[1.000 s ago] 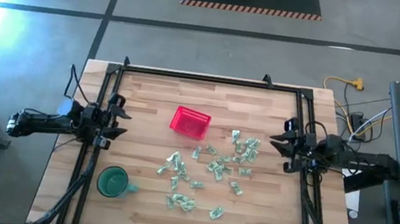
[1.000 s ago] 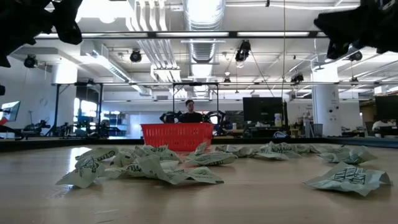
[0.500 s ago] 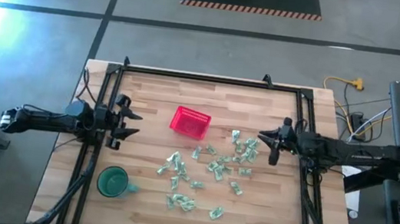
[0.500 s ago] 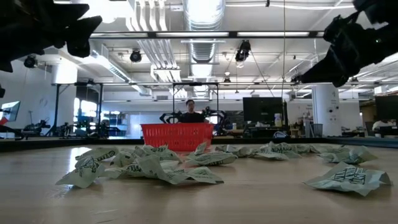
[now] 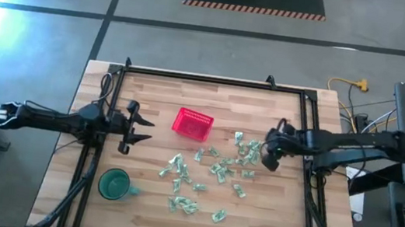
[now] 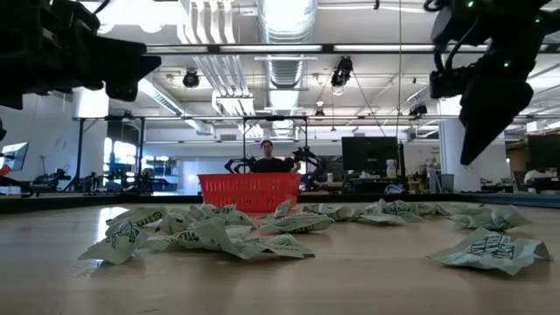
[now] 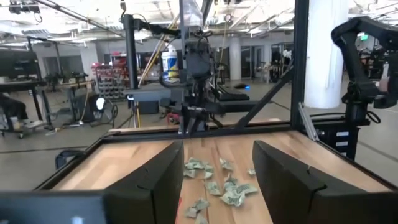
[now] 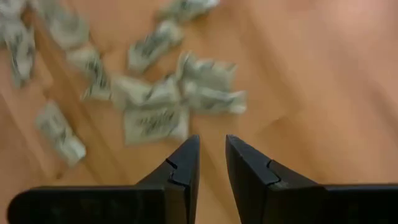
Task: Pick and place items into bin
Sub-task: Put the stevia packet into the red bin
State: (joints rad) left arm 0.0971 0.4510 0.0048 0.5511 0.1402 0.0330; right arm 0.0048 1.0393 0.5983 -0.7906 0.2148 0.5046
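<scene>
Right gripper [image 8: 211, 163] tilted down over the near edge of the wrapped pieces [image 5: 214, 170], fingers only narrowly parted, nothing held. Left gripper [image 5: 132, 127] partly open, empty, hovering beside the red basket [image 5: 192, 124]. Risks from here: too slim a gap to straddle a crinkled piece, likely pushing it aside; overlapping wrappers likely lifted together, then dropped short of the basket.
</scene>
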